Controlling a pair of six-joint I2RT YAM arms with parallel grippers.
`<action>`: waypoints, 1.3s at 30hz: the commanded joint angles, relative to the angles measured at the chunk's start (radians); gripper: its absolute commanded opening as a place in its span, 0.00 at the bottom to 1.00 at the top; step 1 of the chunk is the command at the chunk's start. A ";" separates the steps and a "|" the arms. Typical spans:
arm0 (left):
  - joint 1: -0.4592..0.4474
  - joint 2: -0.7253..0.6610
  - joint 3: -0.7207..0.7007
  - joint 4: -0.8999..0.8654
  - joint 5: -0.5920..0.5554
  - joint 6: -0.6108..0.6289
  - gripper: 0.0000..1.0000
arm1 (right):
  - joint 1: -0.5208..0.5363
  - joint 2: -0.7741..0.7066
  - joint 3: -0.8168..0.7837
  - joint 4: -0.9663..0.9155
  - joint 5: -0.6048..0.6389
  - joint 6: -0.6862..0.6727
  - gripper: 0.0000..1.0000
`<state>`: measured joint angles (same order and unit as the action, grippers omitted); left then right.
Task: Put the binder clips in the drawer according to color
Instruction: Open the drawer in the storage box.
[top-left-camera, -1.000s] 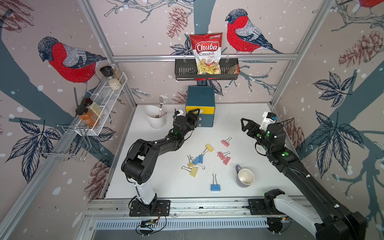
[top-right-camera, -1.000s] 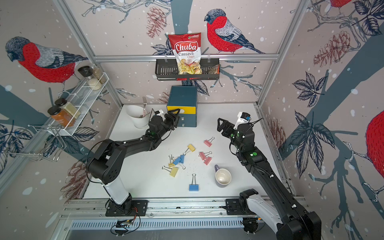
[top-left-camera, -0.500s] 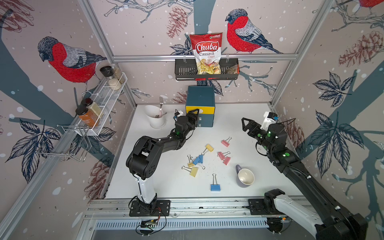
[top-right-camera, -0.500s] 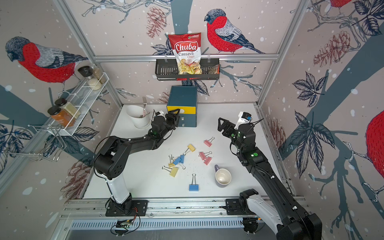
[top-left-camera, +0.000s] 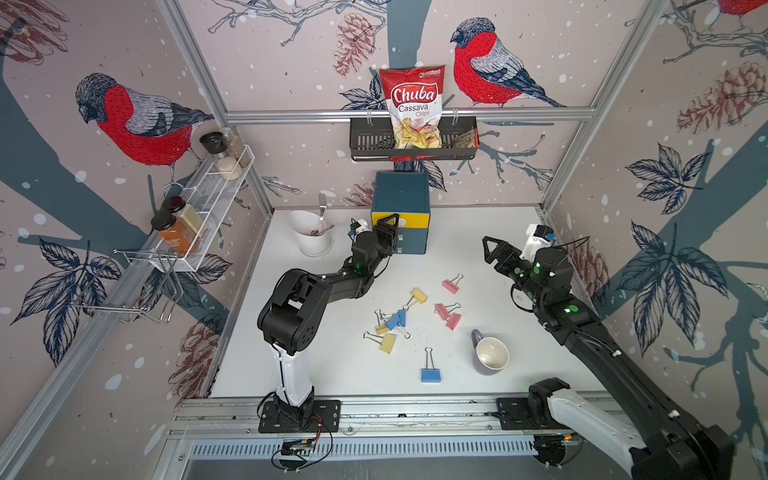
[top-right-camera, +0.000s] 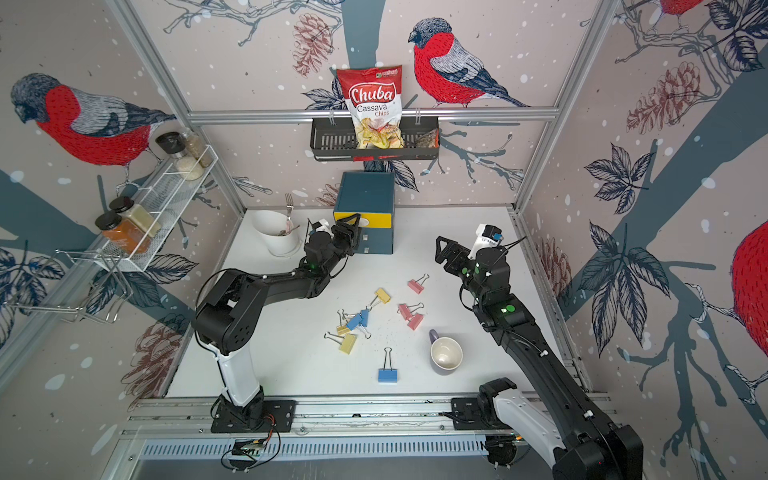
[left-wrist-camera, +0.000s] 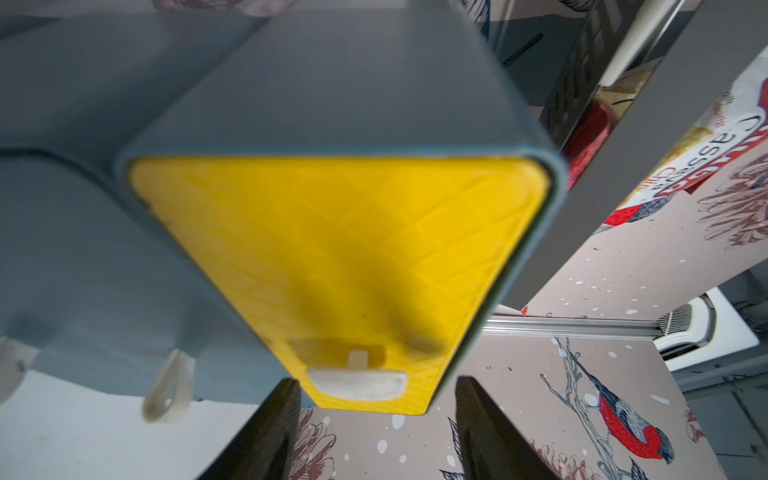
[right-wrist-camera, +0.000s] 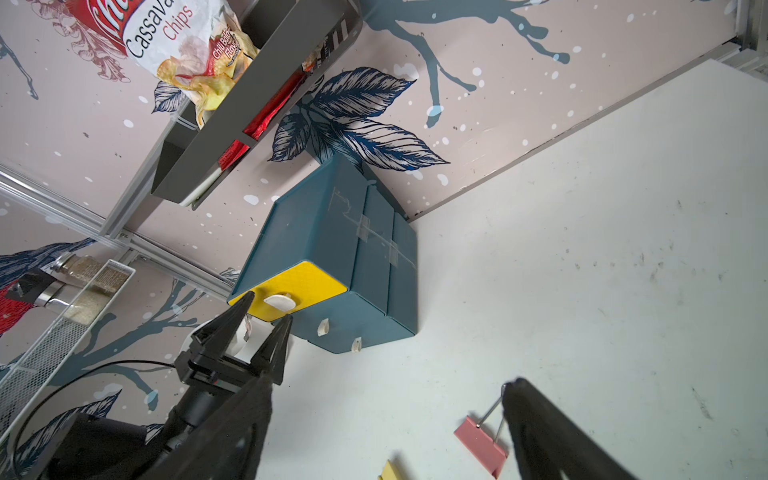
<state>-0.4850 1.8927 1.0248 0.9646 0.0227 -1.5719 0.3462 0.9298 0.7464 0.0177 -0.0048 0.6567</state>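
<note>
Overlapping drawer (top-left-camera: 401, 195) front: left pincer (top-left-camera: 390, 228)

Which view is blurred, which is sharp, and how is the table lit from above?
Left wrist view: the yellow drawer front is soft, out of focus. Right wrist view: the drawer is sharp. Both top views: the table is evenly lit, shadows faint.

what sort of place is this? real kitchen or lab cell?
Probably a lab test cell dressed as a kitchen: wallpapered panels on an aluminium frame, left arm and right arm bolted to a front rail, props like a spice rack and chips bag.
</note>
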 joint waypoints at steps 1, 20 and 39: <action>-0.004 0.020 0.019 0.044 -0.010 -0.001 0.62 | 0.002 0.001 -0.002 0.010 -0.009 0.004 0.92; -0.004 0.059 0.058 -0.011 -0.033 -0.008 0.53 | 0.001 0.002 -0.002 0.010 -0.013 0.003 0.92; -0.012 0.006 0.020 -0.067 -0.080 -0.021 0.40 | 0.006 0.020 -0.003 -0.014 0.015 0.000 0.89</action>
<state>-0.4946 1.9171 1.0565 0.9043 -0.0273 -1.5929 0.3477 0.9482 0.7399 0.0139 -0.0074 0.6571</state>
